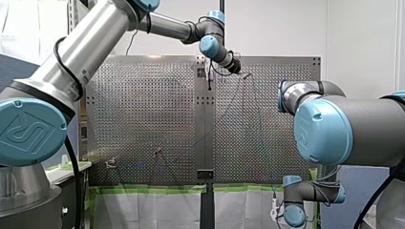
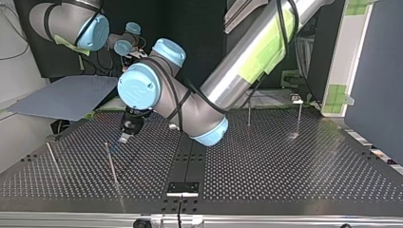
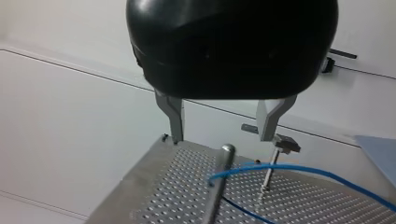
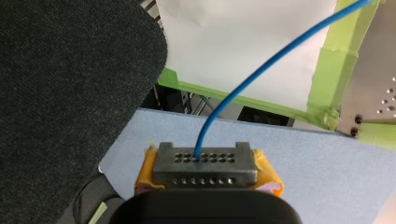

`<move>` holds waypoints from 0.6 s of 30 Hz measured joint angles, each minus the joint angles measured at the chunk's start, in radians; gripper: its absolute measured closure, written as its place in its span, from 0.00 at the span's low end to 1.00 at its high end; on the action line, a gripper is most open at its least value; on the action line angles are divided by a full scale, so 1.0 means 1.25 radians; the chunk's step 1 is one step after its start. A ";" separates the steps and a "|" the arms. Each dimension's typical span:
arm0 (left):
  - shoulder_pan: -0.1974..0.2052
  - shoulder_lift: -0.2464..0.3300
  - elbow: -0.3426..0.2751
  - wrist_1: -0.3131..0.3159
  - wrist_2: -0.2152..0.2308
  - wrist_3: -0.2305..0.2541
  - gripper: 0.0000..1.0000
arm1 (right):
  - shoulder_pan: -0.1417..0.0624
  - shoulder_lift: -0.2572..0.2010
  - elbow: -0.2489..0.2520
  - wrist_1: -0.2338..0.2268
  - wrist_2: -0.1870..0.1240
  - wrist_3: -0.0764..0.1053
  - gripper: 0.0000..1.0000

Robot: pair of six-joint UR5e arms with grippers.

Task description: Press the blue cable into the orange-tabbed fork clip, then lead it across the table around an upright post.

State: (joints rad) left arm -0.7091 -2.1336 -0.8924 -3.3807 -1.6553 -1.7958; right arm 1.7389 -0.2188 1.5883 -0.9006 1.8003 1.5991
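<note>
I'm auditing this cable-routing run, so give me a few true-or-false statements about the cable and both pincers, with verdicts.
1. My left pincer is open with nothing between its fingers. True.
2. The blue cable bends at an upright post ahead of my left pincer. True.
3. My right pincer holds nothing. False: it is shut on the blue cable, which rises out from between its fingers.
4. My right pincer's pads are black. False: they are yellow.
</note>
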 joint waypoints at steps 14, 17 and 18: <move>-0.002 0.024 0.000 -0.032 -0.002 0.020 0.24 | 0.001 0.000 0.000 0.000 -0.002 -0.003 1.00; -0.003 0.027 0.000 -0.033 -0.006 0.022 0.24 | 0.002 0.000 0.000 0.000 -0.002 -0.003 1.00; -0.003 0.028 0.000 -0.033 -0.008 0.022 0.24 | 0.002 0.000 0.000 0.000 -0.003 -0.003 1.00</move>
State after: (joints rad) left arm -0.7131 -2.0990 -0.8925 -3.4221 -1.6653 -1.7678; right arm 1.7413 -0.2189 1.5882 -0.9006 1.7971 1.5957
